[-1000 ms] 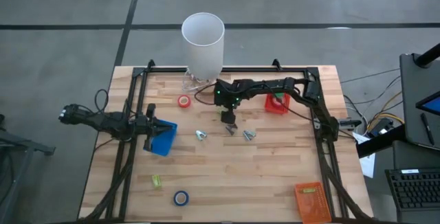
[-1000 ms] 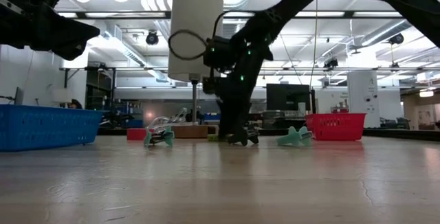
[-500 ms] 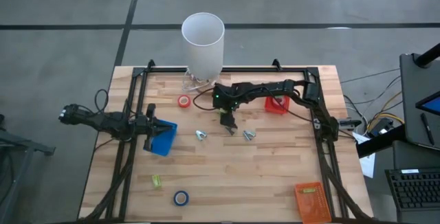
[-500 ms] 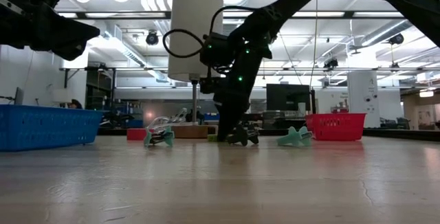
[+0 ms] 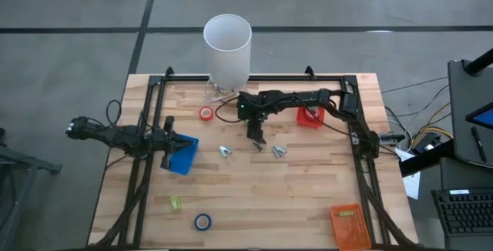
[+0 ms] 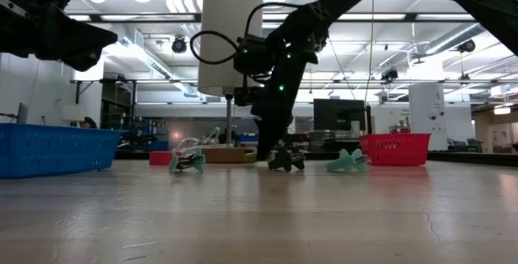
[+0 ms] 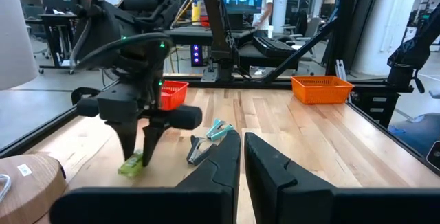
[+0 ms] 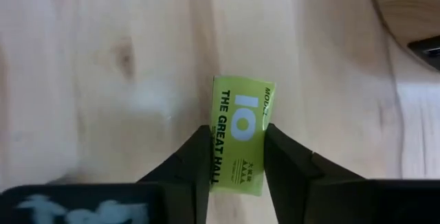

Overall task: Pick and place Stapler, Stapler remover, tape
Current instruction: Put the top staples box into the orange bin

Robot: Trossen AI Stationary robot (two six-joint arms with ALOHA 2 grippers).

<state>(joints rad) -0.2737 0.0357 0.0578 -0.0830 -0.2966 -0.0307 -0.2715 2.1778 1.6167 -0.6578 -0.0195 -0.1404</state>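
Note:
My right gripper (image 8: 237,133) points down at the table's middle (image 5: 255,134), shut on a small green printed pack (image 8: 244,100) that lies flat on the wood. I cannot tell whether this pack is the stapler. Three stapler removers (image 5: 225,152) (image 5: 277,151) lie just on its near side. A red tape roll (image 5: 206,113) lies to its left, and a blue tape roll (image 5: 202,222) near the front edge. My left gripper (image 7: 242,157) is shut and empty, raised over the blue bin (image 5: 182,158) at the left. My right gripper pinches the green pack by its two long sides (image 8: 214,141), one finger (image 8: 196,162) on each. The fingers come from above, pointing down, and lie across the pack's width. The pack is flat on the table, printed face up, its far half clear of the fingers.
A white cylinder (image 5: 227,43) on a wooden base stands at the far edge. A red bin (image 5: 310,117) sits at the far right and an orange bin (image 5: 346,225) at the near right. A second small green pack (image 5: 175,202) lies near the front left.
My right arm's wrist has shifted a little toward the table's left, while its fingertips stay down at the table over the green pack. In the low view, a dark stapler remover beside the fingers now shows apart from them.

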